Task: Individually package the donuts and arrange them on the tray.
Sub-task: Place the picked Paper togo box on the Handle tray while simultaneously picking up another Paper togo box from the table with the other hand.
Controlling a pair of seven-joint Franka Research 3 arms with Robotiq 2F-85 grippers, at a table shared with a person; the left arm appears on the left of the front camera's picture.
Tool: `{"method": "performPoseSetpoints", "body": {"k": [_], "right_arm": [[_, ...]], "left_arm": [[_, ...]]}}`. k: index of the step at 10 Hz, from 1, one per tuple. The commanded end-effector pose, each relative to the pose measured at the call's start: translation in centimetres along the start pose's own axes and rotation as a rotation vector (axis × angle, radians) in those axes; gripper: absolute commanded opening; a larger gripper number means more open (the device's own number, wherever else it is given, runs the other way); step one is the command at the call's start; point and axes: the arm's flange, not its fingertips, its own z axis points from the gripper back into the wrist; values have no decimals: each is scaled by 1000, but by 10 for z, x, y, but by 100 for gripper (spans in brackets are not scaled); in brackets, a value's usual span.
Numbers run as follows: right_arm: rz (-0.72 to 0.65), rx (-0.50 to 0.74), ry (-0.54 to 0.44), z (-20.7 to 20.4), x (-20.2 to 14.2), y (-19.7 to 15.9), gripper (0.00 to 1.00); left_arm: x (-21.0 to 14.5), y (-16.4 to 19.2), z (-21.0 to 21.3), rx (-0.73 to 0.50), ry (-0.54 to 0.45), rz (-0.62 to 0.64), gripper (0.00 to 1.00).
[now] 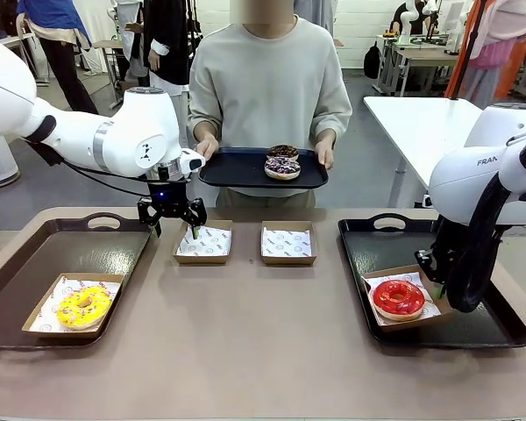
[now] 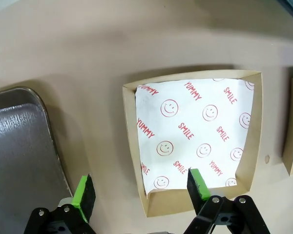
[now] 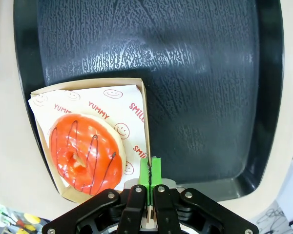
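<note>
Yellow donut (image 1: pixel 83 306) sits boxed on the left tray (image 1: pixel 70 250), red donut (image 1: pixel 398 297) on the right tray (image 1: pixel 377 250) — the right jaws pinch its paper box (image 3: pixel 144 122). The left jaws hang spread wide over an empty box (image 2: pixel 195 141) — next, I think, it needs a donut from the person's tray (image 1: pixel 237 174).

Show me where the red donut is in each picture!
Front view: the red donut sits lower right, in a paper box on the right tray.
Right wrist view: the donut is lower left, in that box, just above the right gripper, which pinches the box's edge.
Left wrist view: this camera looks at an empty box instead.
Shared landmark: the black right tray.
</note>
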Motion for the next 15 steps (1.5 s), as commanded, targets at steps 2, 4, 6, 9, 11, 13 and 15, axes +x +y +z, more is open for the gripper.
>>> {"method": "performPoseSetpoints", "body": {"k": [2,4,6,9,11,13,15], "right_arm": [[-19,-2,-6,-4,-7,-3,1],[-17,4,-5,-4,-7,-3,1],[-6,7,11,-4,-8,-2,61],[-10,7,16,-4,-9,-2,100],[-13,9,18,-3,-9,-3,95],[-16,11,19,-3,-8,-3,100],[-17,12,23,-3,-8,-3,100]], "left_arm": [[6,-2,-3,-5,-30,37,99],[8,0,-7,-12,-11,38,99],[10,1,-9,-21,6,38,41],[11,0,-9,-29,17,39,0],[12,1,-9,-29,17,42,6],[13,2,-10,-30,24,49,0],[13,2,-9,-32,27,50,0]]}}
